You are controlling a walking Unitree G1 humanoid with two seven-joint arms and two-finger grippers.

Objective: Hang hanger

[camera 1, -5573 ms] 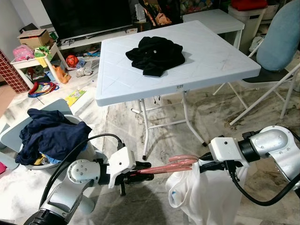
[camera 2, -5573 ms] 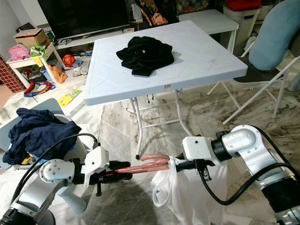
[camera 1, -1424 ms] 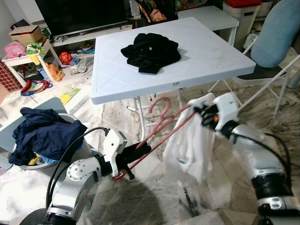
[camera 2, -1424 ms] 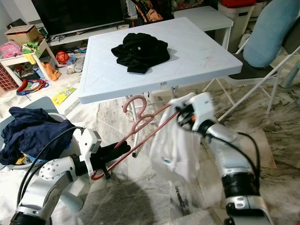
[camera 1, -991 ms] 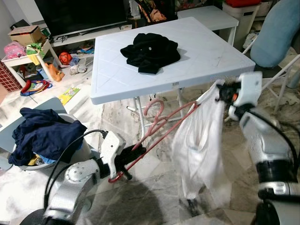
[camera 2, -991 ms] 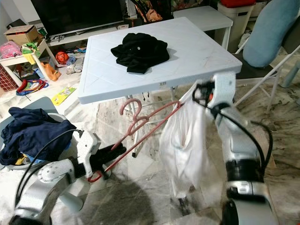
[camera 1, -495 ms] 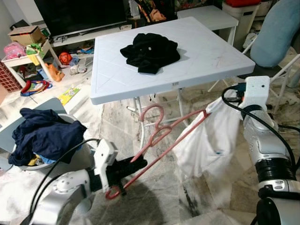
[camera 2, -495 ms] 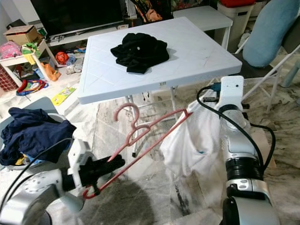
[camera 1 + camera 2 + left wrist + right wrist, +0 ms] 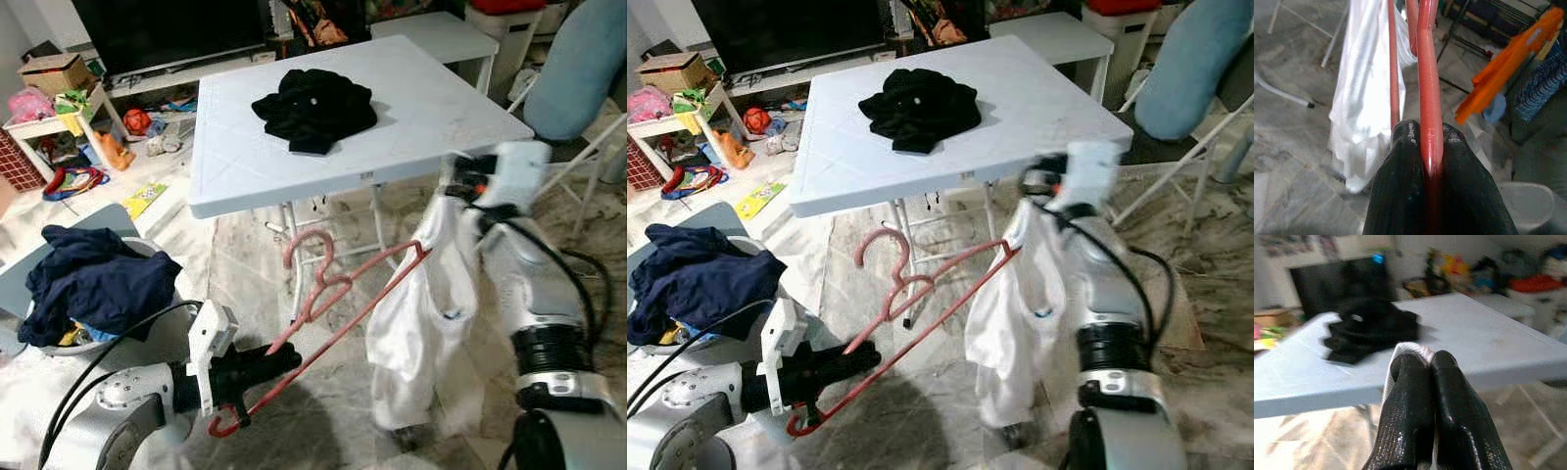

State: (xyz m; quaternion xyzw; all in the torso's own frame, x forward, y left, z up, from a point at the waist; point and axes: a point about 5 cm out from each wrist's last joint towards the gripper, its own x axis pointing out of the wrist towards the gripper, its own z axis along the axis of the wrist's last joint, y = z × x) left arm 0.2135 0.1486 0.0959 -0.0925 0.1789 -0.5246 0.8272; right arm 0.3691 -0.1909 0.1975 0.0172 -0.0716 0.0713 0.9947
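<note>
A pink hanger [image 9: 312,284] slants up from lower left toward the table, hook uppermost. My left gripper [image 9: 284,358] is shut on its lower end; the left wrist view shows the fingers [image 9: 1405,161] clamped on the hanger [image 9: 1427,88]. The hanger's far tip reaches into a white garment [image 9: 421,323], which hangs straight down. My right gripper [image 9: 458,188] is shut on the garment's top edge, just in front of the table's edge. In the right wrist view, white fabric [image 9: 1408,350] sticks out between the closed fingertips [image 9: 1405,377].
A white folding table [image 9: 431,108] stands ahead with a black garment [image 9: 315,98] piled on it. A basket of dark blue clothes [image 9: 93,279] is at my left. A folding chair [image 9: 588,69] stands on the right. Toys and boxes litter the far left floor.
My right gripper has risen toward the table edge with the white garment, which now hangs straight down instead of spread out. The left gripper keeps hold of the hanger, at about the same height.
</note>
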